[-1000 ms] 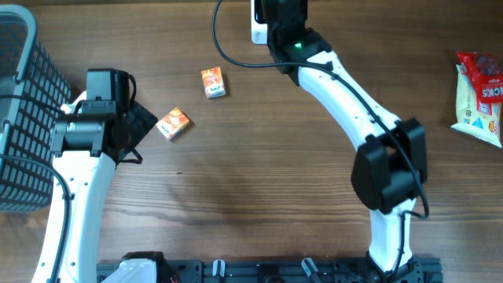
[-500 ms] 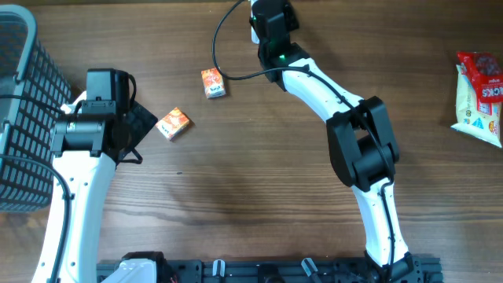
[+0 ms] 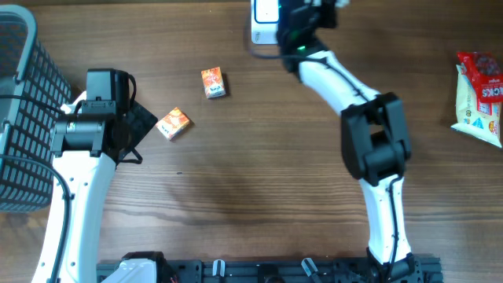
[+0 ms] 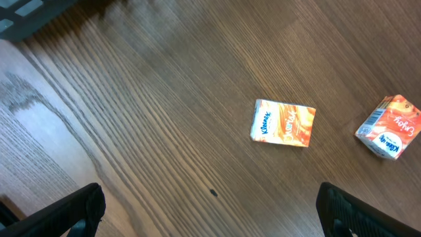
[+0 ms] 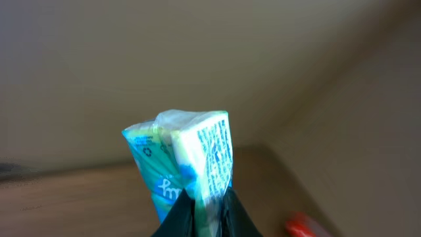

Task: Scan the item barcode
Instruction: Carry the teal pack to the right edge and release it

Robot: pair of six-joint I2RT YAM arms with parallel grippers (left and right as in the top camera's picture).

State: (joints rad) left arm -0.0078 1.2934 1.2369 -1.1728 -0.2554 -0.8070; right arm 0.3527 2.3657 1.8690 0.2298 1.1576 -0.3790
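On your far left the basket [image 3: 16, 102] sits at the table [image 3: 259, 181] edge, and the left fingers [image 4: 72, 210] beside it are spread wide with nothing between them, hanging over bare wood. Just ahead of them lie an orange tissue pack [image 4: 283, 123] and, near it, a second orange box [image 4: 388, 127], both flat on the table and apart from each other.

Further right, at the far edge, is the white scanner [image 3: 264, 17]. The right fingers [image 5: 176, 224] are pressed together on the lower end of a blue, green and white packet [image 5: 191, 151], holding it upright in the air with its printed end panel towards the wrist camera. From overhead I cannot tell exactly where the packet sits relative to the scanner. The snack bag [image 3: 479, 90] lies well apart on the far right.

You look to be past the presenting step: item in hand, moving away from the scanner to the right. Next you will probably need to open the right fingers and release the packet.

Against half a second ago, the right wrist has swung rightward off the scanner, uncovering its white body. The left arm and both orange items have not moved.
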